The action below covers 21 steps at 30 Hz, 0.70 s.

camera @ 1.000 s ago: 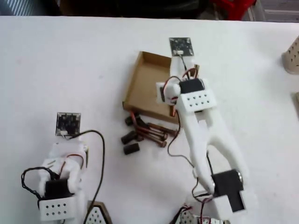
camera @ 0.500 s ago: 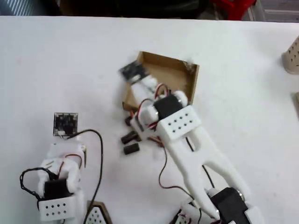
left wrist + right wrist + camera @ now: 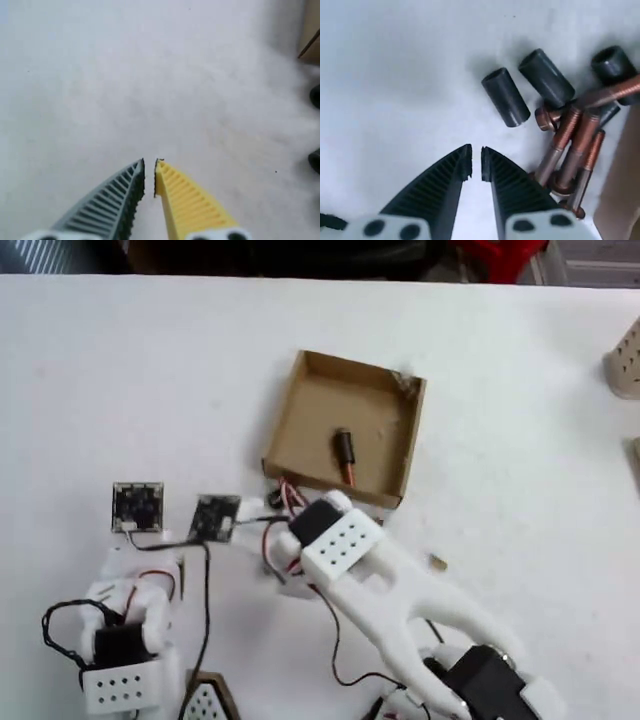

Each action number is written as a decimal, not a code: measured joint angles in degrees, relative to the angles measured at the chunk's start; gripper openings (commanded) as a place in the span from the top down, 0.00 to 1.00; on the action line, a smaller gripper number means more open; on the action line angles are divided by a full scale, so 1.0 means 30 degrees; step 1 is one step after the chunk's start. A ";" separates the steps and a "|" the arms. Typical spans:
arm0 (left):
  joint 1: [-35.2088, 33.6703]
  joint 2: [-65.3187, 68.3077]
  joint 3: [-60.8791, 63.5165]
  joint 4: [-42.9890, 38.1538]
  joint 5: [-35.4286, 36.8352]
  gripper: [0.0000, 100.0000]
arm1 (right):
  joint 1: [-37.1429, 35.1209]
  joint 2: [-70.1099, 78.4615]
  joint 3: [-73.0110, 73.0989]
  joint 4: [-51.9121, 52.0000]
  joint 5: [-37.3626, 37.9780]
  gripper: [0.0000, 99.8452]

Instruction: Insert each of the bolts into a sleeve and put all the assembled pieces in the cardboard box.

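the cardboard box (image 3: pixel 283 430) sits near the middle of the counter (image 3: pixel 120 370), a little toward the far edge. one assembled piece (image 3: pixel 345 453), a bolt in a dark sleeve, lies on the box floor. loose sleeves (image 3: pixel 506 97) and copper-coloured bolts (image 3: pixel 570 145) lie heaped on the counter just beside the box's near wall. the right jaws hang by that heap, almost together, holding nothing. the left jaws, likewise almost together and empty, hover over bare counter toward the near left corner.
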 measured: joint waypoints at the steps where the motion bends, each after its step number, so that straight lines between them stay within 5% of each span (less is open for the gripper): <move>1: 0.0000 0.0000 0.0000 0.0000 0.0000 0.93 | -0.0205 0.0000 0.0234 -0.0293 0.0322 0.95; 6: 0.0000 0.0000 0.0000 0.0000 0.0000 0.93 | -0.0674 0.0000 0.1524 -0.2315 0.1289 0.85; 21: 0.0000 0.0000 0.0000 0.0000 -0.0029 0.93 | -0.0557 0.0000 0.2784 -0.6066 0.2198 0.85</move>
